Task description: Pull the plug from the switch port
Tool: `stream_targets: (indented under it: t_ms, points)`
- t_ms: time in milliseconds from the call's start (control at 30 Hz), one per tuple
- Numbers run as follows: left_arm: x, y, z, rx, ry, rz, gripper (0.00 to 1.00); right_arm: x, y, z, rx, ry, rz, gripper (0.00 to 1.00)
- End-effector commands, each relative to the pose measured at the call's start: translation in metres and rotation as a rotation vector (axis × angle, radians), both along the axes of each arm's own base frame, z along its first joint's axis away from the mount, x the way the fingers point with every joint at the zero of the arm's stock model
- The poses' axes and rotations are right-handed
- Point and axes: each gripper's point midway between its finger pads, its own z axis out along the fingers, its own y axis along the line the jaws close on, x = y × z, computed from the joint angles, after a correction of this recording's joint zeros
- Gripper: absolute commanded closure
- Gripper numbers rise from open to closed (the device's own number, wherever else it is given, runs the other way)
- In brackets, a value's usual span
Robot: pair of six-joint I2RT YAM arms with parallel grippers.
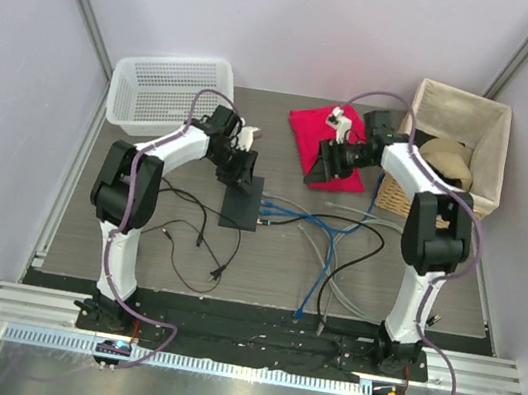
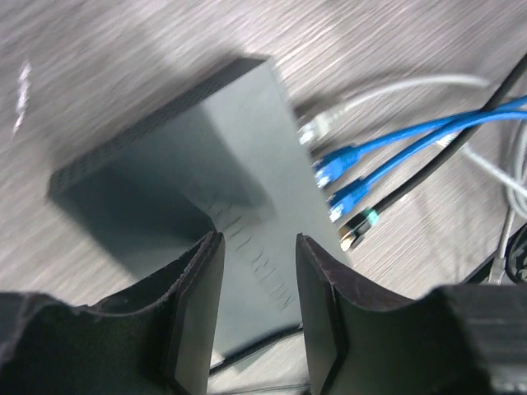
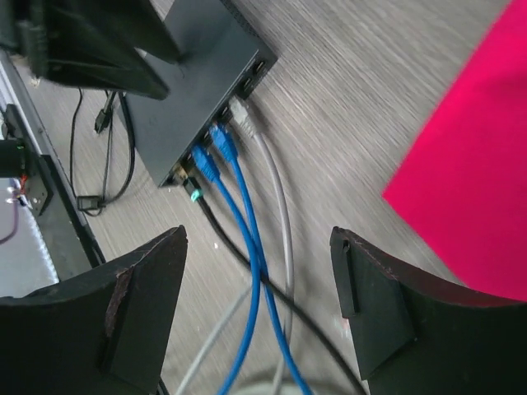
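Observation:
The switch [image 1: 241,201] is a flat black box lying on the table [image 1: 262,268], also seen from above in the left wrist view [image 2: 198,156] and the right wrist view [image 3: 198,90]. Along its right edge sit a grey plug [image 2: 317,127], two blue plugs [image 2: 333,166] and a black plug with a teal band [image 2: 356,224]. My left gripper [image 2: 257,247] hovers over the switch's near end, part open, with only the box's top showing in the gap. My right gripper [image 3: 259,239] is open wide above the cables [image 3: 247,239], a short way from the plugs [image 3: 216,144], holding nothing.
A red cloth [image 1: 329,140] lies behind the right gripper [image 1: 326,162]. A white mesh basket [image 1: 170,91] stands at the back left and a fabric-lined box [image 1: 456,139] at the back right. Loose black, grey and blue cables [image 1: 330,254] trail across the table toward the front edge.

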Motion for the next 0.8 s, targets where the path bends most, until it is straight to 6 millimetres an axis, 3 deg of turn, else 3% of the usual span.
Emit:
stream_targets:
  t_ms: [0, 233, 333, 400, 533, 767]
  points:
    - [-0.028, 0.05, -0.029, 0.192, 0.109, 0.029, 0.53, 0.016, 0.049, 0.013, 0.111, 0.002, 0.054, 0.21]
    - [-0.028, 0.053, 0.001, 0.146, 0.076, 0.02, 0.52, 0.025, 0.085, -0.025, 0.117, 0.069, 0.083, 0.21]
    - [-0.03, 0.062, -0.013, 0.172, 0.121, 0.038, 0.51, 0.029, 0.091, -0.035, 0.117, 0.084, 0.083, 0.21]
    - [-0.028, 0.065, -0.021, 0.176, 0.139, 0.049, 0.51, 0.03, 0.096, -0.052, 0.107, 0.111, 0.088, 0.22]
    - [-0.027, 0.059, -0.036, 0.146, 0.188, 0.039, 0.5, 0.029, 0.104, -0.072, 0.091, 0.142, 0.1, 0.25]
    - [-0.031, 0.056, -0.046, 0.127, 0.224, 0.037, 0.5, -0.001, 0.107, -0.105, 0.044, 0.236, 0.15, 0.34]
